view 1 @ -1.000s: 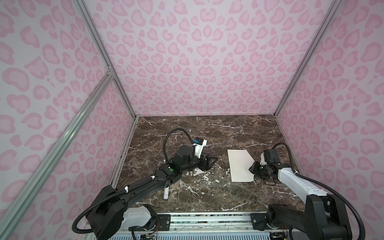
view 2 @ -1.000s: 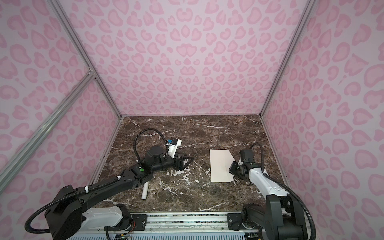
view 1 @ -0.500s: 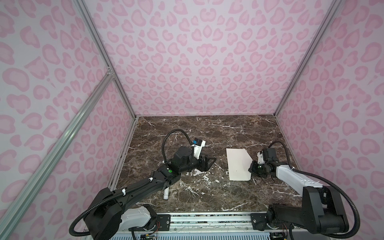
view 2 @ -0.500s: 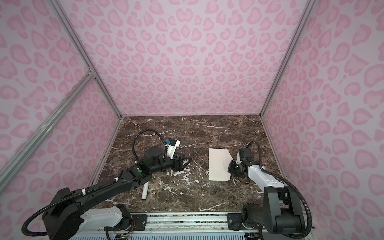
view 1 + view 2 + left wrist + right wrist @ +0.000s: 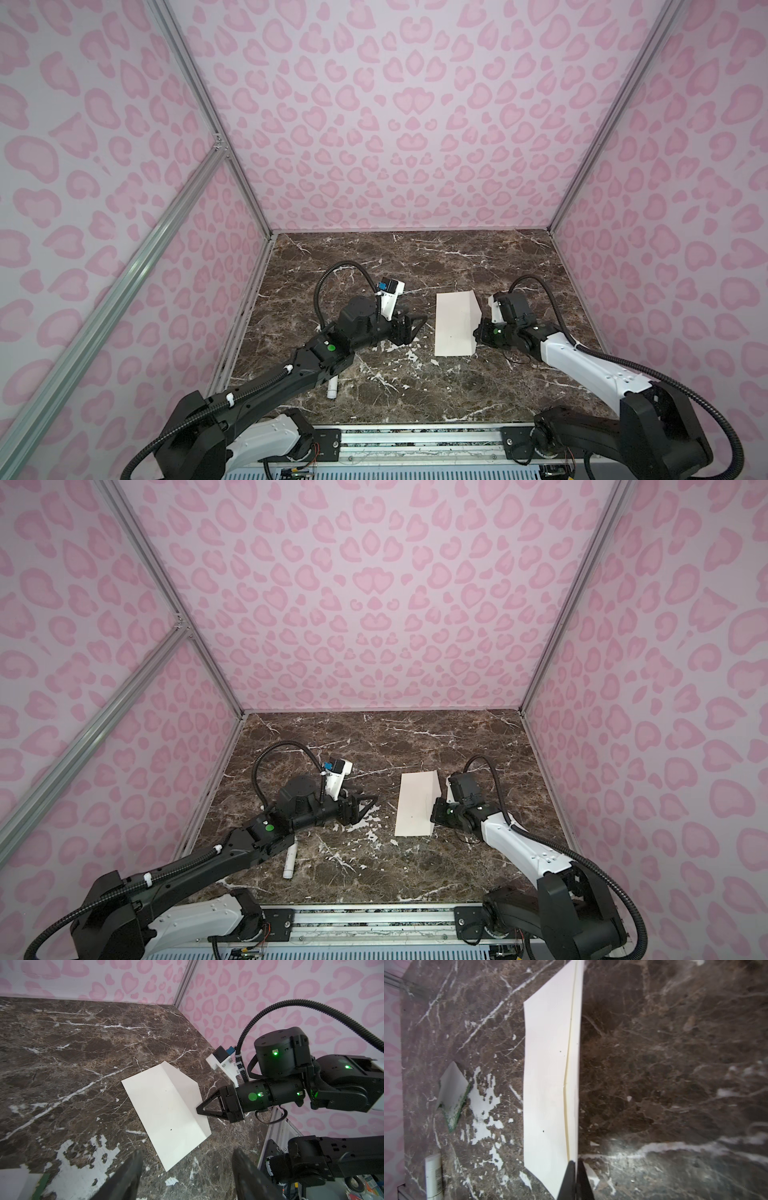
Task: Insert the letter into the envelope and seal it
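The envelope [image 5: 453,324] has its flap's right edge in the right hand [image 5: 198,1109], whose fingers [image 5: 572,1176] are pressed together, apparently with the paper between them, though the right wrist view is blurred there. The flap stands tilted up from the envelope's right long side, while the body lies flat on the brown marble counter [image 5: 415,266], right of centre, long sides running near to far. It shows in both top views [image 5: 415,804].

The left hand [image 5: 187,1152] is raised well above the counter, left of the envelope, pointing towards it, fingers [image 5: 133,1167] spread apart and empty. The letter [image 5: 452,1093], a pale card with a green border, lies on the counter just beside that hand, left of the envelope and apart from it. A white cylindrical stick [image 5: 332,388] lies nearer and further left, partly under the left arm.
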Robot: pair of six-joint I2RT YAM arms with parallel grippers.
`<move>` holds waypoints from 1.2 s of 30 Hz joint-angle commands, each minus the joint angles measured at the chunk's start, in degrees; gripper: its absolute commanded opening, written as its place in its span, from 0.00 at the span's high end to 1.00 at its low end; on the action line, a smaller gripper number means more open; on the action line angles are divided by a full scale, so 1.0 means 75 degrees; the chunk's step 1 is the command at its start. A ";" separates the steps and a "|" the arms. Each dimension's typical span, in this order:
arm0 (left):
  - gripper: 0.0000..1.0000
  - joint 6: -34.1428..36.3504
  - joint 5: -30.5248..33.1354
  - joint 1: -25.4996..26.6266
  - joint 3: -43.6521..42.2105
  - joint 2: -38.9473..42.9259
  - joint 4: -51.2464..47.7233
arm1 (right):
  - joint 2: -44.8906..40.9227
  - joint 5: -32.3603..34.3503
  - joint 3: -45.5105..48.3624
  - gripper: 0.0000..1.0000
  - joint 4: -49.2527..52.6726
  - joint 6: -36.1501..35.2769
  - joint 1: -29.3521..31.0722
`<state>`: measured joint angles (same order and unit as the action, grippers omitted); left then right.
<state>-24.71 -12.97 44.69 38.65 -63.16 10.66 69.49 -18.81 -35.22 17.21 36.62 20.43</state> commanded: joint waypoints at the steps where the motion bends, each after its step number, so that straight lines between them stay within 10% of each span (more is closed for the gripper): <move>1: 0.29 0.0222 0.0386 -0.0027 -0.0109 0.0363 -0.0397 | 0.0053 0.0286 -0.0076 1.00 -0.0503 0.0736 0.0406; 15: 0.27 0.0429 0.1120 -0.0140 -0.0386 0.1579 -0.1336 | 0.1442 0.0490 -0.0552 1.00 -0.1185 0.1385 0.2390; 31: 0.26 0.0540 0.1221 -0.0339 -0.0605 0.1802 -0.1447 | 0.1685 0.1008 -0.0109 1.00 -0.1602 0.1891 0.2820; 36: 0.26 0.0563 0.1169 -0.0403 -0.0607 0.1765 -0.1454 | 0.1738 0.1030 -0.0108 0.81 -0.1565 0.1891 0.2858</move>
<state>-21.02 -4.10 41.89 34.22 -49.93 -0.75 82.13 -12.01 -36.23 5.82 50.54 41.74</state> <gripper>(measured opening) 0.741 0.167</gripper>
